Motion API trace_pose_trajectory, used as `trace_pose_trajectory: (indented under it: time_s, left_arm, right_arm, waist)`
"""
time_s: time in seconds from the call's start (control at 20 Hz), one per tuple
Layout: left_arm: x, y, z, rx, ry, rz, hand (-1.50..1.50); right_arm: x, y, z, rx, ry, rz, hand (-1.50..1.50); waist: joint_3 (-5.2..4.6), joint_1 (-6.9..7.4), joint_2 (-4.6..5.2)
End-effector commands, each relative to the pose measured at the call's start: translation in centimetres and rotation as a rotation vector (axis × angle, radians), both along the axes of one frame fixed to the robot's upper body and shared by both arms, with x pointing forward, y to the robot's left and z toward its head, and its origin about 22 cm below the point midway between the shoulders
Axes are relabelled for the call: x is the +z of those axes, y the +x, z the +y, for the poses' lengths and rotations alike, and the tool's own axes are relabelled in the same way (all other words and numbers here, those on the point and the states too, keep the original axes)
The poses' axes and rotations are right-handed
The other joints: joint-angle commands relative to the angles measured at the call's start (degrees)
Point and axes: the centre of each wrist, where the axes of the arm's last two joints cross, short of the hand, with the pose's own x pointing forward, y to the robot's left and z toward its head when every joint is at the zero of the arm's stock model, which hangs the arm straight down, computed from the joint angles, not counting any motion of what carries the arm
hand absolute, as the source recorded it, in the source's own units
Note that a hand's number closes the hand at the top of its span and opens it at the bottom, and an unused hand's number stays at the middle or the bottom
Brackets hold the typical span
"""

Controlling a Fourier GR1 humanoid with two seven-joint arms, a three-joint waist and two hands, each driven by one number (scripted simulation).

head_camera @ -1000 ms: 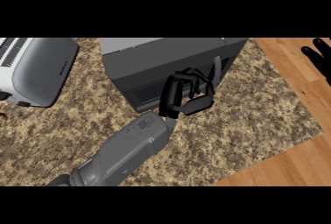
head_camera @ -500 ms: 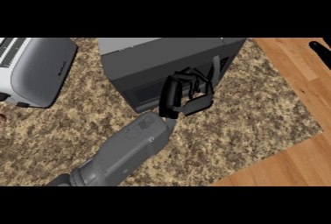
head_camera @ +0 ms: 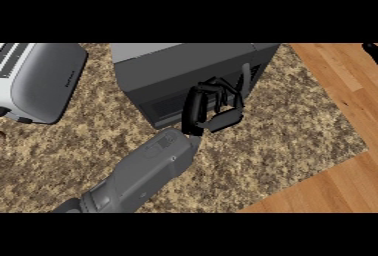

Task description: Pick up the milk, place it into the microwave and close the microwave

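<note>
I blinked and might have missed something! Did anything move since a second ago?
Only a little. The right hand at the top right corner slid further out of view; just a tip shows now. The left hand stayed at the microwave front, and the toaster did not move. No milk shows.

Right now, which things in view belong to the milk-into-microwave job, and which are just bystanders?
Job:
- microwave
- left hand, against the microwave's front
- milk: not visible

Bystanders:
- toaster, at left
- right hand, barely showing at the upper right edge
</note>
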Motion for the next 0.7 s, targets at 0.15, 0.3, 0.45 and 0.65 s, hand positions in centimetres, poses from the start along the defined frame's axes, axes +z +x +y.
trace_pose_trajectory:
  time_s: [0.15, 0.3, 0.45, 0.65]
  left_arm:
    - [0.99, 1.99, 0.35, 0.026, 0.003, 0.023, 1.5]
    - [1.2, 2.07, 0.21, 0.024, 0.0, 0.014, 1.5]
    - [0.79, 1.85, 0.26, 0.022, 0.002, 0.008, 1.5]
    - [1.0, 2.07, 0.26, 0.028, -0.01, 0.014, 1.5]
  right_arm:
    - [0.21, 0.21, 0.24, 0.063, -0.001, 0.003, -1.5]
    - [1.04, 0.3, 0.35, 0.095, -0.022, -0.006, -1.5]
    - [0.66, 0.33, 0.48, 0.115, -0.017, 0.009, -1.5]
    - [1.11, 0.3, -0.13, 0.115, -0.011, 0.005, -1.5]
  waist:
    - [-0.07, 0.23, 1.13]
    - [-0.18, 0.38, 0.89]
    - [-0.15, -0.17, 1.25]
    - [-0.1, 0.03, 1.08]
